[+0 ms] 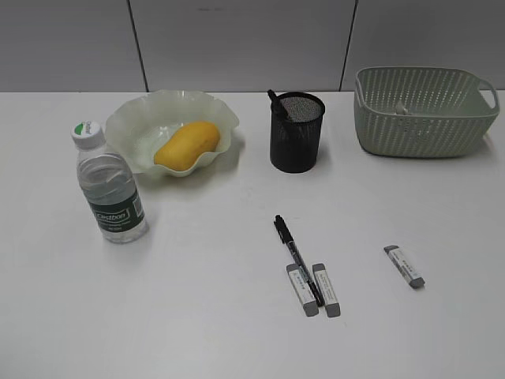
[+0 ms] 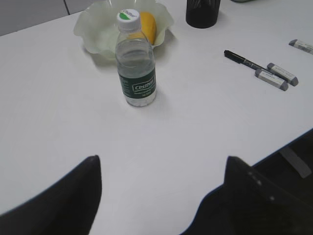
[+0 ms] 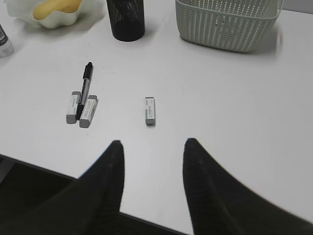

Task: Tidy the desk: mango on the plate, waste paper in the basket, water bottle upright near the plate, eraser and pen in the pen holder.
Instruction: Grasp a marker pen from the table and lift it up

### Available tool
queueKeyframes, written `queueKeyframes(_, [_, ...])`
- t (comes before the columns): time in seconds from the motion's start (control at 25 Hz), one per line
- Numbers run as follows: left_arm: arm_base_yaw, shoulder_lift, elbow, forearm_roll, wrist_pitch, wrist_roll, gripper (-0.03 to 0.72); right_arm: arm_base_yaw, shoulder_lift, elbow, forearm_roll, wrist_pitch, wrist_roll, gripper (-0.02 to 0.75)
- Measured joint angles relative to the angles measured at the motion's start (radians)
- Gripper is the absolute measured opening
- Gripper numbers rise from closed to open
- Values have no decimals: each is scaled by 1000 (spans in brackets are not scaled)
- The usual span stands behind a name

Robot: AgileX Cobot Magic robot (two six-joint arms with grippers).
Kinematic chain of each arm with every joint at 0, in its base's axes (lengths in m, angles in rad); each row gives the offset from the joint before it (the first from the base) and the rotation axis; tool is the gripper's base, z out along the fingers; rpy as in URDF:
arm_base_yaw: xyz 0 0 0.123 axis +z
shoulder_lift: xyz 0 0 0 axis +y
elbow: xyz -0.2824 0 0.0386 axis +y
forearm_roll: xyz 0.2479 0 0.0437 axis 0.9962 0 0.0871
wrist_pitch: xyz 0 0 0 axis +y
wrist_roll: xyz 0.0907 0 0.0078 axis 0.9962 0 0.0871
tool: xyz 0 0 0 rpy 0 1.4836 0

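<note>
Main risk now is the pen (image 1: pixel 297 260) pickup; it lies flat on the tabletop (image 1: pixel 197 316) wedged between two erasers (image 1: pixel 314 289) that touch or nearly touch its lower end, so a gripper closing there could catch an eraser too or knock the pen askew; a third eraser (image 1: pixel 405 266) lies apart to the right, easier; the pen holder (image 1: pixel 297 132) already has something dark in it, so a drop could snag. Pen's long axis runs diagonally, upper end toward the holder, lower end near the front edge. Left gripper (image 2: pixel 161 196) spread wide, empty, well behind the upright water bottle (image 1: pixel 109 187); right gripper (image 3: pixel 152 171) partly spread, empty, behind the lone eraser; mango (image 1: pixel 186 145) sits in the plate (image 1: pixel 134 118).
</note>
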Motion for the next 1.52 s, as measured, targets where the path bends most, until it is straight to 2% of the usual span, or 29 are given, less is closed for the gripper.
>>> queueKeyframes(0.2, [0,-39,0,-11,-2,3,580,0,0,-2,10,-7,0,328])
queueKeyframes(0.36, [17,-84,0,-13,-4,3,571,0,43,-21,29,-73,0,328])
queueKeyframes(0.48, [96,-107,0,-14,-3,4,562,0,207,-23,29,-148,-10,328])
queueKeyframes(0.68, [250,-108,1,-16,-3,4,561,1,733,-70,29,-340,-19,328])
queueKeyframes(0.76, [293,-108,1,-17,-3,4,561,16,980,-142,29,-398,-21,328])
queueKeyframes(0.88, [353,-108,1,-19,-4,5,561,84,1336,-300,29,-427,-21,328])
queueKeyframes(1.08, [408,-108,1,-20,-4,5,559,186,1779,-620,29,-391,-8,341])
queueKeyframes(1.28, [429,-108,1,-20,-4,5,559,240,2036,-853,41,-274,-5,441])
queueKeyframes(1.52, [429,-108,1,-20,-4,5,559,244,2182,-974,76,-233,2,454])
